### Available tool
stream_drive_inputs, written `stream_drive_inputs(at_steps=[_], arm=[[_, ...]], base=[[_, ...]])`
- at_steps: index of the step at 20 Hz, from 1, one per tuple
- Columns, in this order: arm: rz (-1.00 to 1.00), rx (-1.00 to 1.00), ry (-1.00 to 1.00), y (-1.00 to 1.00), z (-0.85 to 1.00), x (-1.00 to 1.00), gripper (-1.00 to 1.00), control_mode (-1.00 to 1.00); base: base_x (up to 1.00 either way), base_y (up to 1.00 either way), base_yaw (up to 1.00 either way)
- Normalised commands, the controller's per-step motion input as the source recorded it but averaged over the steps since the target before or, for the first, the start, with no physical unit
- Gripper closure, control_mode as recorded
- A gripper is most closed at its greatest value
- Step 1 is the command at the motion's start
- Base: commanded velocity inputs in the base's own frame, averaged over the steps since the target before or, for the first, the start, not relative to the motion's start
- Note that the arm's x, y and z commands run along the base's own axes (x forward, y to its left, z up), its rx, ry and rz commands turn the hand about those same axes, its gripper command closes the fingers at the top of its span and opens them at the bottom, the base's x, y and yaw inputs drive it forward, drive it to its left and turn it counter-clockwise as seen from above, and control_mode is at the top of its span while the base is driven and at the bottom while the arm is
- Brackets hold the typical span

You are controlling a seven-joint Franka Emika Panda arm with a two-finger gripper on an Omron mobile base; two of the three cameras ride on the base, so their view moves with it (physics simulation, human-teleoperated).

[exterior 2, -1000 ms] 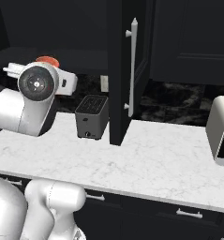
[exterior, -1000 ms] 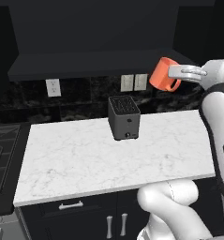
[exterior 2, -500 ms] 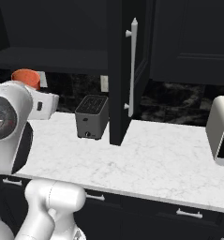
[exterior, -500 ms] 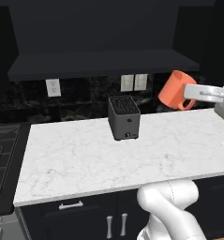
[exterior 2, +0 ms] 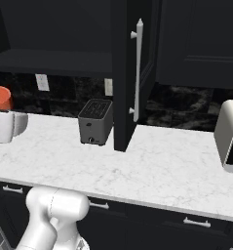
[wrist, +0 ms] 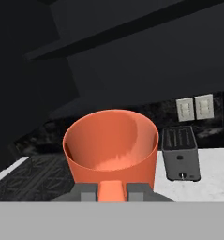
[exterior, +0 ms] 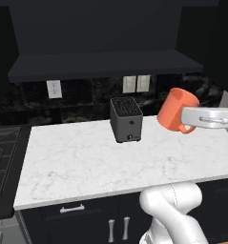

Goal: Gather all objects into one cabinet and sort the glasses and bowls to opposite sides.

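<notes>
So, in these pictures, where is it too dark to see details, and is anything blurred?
Left base view: the shelf recess above the toaster is nearly black; the orange cup is sharp. Right base view: the cabinet door is dark, its handle bright. Hand view: the upper half is murky, and nothing looks blurred.

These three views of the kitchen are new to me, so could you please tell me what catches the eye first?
The orange mug stands out first: bright against the black kitchen, held in the air by the tool right of the dark toaster, above the white marble counter. Next comes the tall black cabinet door, standing open with its silver bar handle just right of the toaster.
</notes>
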Motion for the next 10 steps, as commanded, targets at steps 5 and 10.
stream_drive_inputs(at_steps=[5,10], arm=[[-0.08,-0.01,0.11,0.24,0.00,-0.37,1.00,-1.00],[-0.07,-0.02,0.11,0.13,0.00,-0.36,1.00,-1.00]], base=[[0.00,0.00,0.00],[0.00,0.00,0.00]])
